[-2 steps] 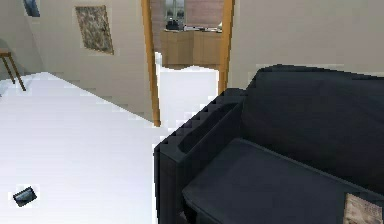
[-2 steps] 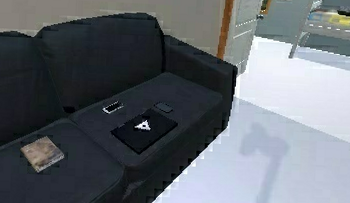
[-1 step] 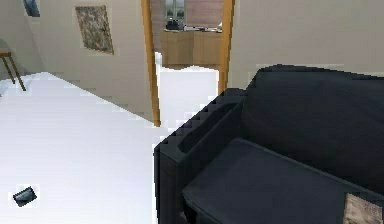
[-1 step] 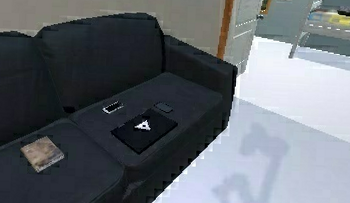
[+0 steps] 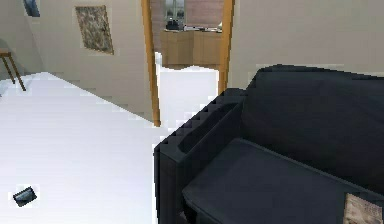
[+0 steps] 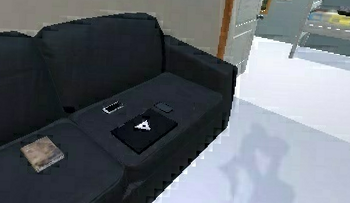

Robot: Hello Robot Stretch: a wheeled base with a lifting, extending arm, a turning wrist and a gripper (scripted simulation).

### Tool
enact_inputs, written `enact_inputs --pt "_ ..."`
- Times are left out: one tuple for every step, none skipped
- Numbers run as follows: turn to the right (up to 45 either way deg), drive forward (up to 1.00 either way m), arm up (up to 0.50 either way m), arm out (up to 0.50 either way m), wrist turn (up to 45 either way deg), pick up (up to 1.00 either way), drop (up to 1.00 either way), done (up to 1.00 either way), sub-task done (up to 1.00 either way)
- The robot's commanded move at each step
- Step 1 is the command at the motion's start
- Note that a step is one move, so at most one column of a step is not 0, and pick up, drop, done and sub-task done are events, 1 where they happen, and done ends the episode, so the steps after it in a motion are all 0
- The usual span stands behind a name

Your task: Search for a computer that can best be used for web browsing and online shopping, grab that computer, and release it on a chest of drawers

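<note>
A flat black slab with a white mark on top, shaped like a closed laptop [image 6: 145, 127], lies on the seat of a dark sofa [image 6: 75, 64] in the arm side view. It rests on the cushion nearest the sofa's right armrest. In the forward view the same dark sofa [image 5: 290, 120] takes up the right side.
Beside the slab on the seat lie a small light-edged flat thing [image 6: 113, 107] and a small dark one [image 6: 163, 107]. A brownish book [image 6: 42, 153] lies further left. A wood-framed doorway [image 5: 190, 60] opens ahead. A small dark object [image 5: 24, 195] lies on the pale floor.
</note>
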Motion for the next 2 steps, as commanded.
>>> enact_inputs --pt "0.0 0.00 0.00 0.50 0.0 0.00 0.00 0.00 0.00" --pt "0.0 0.00 0.00 0.00 45.0 0.00 0.00 0.00 0.00"
